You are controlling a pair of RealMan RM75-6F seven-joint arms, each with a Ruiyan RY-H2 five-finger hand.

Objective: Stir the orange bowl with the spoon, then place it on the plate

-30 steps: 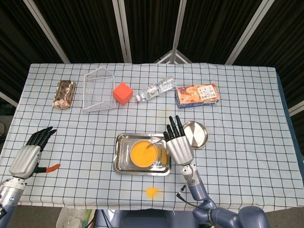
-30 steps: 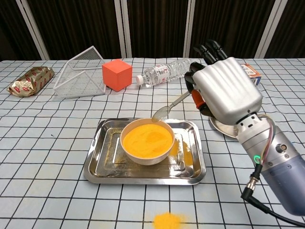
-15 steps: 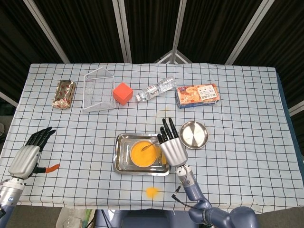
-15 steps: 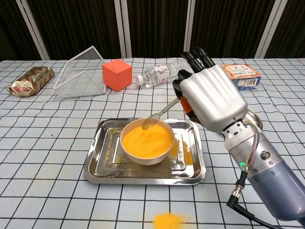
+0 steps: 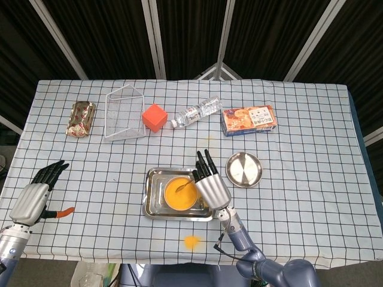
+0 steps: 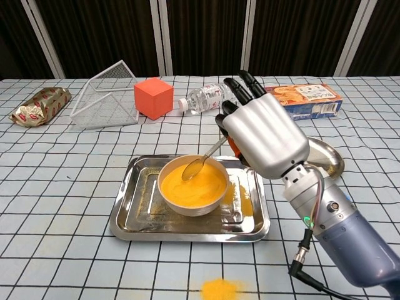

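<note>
Spoon point(image 6: 201, 161) pinched in right robot hand point(image 6: 262, 137) — bowl-end over orange bowl point(image 6: 193, 185); left robot hand point(image 5: 37, 193) fingers apart.

spoon point(image 6: 201, 159) handle end hidden behind right hand point(image 6: 262, 134), plate point(image 6: 326, 158) partly blocked by wrist in chest view, left hand point(image 5: 37, 195) forearm cut off at frame edge

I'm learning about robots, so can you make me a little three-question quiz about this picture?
1. True or false: the right hand holds the spoon.
2. The bowl sits in: A) wire basket B) tray C) plate
3. What colour is the cube?

Key: 1 true; 2 B, the tray; 3 orange-red.
</note>
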